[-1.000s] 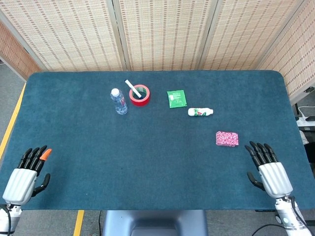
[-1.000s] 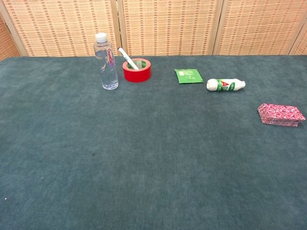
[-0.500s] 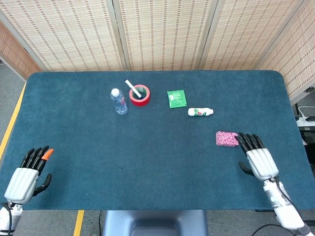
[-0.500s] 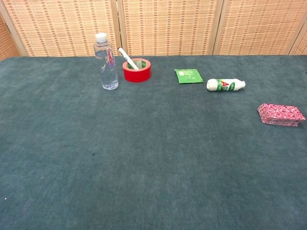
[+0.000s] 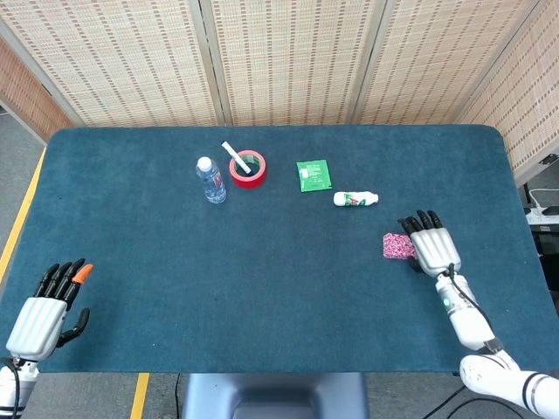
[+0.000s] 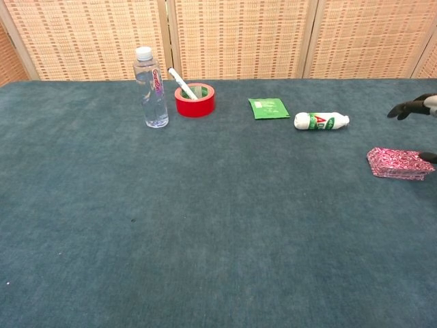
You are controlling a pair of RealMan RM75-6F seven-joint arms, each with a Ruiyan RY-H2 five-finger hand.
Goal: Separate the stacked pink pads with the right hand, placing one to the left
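The stacked pink pads [image 5: 397, 245] lie on the right side of the table [image 5: 262, 288], well short of the far row of objects, and in the chest view they read as one unbroken stack, so no pad has been lifted off yet. The right hand [image 5: 430, 246] hangs over the stack's right end with its fingers spread; whether it touches the top pad cannot be told, and it holds nothing. The left hand [image 5: 45, 310] hovers at the near left edge, fingers extended and empty. By my judgement the task is barely begun: gripping, lifting and placing 1 pad to the left all remain.
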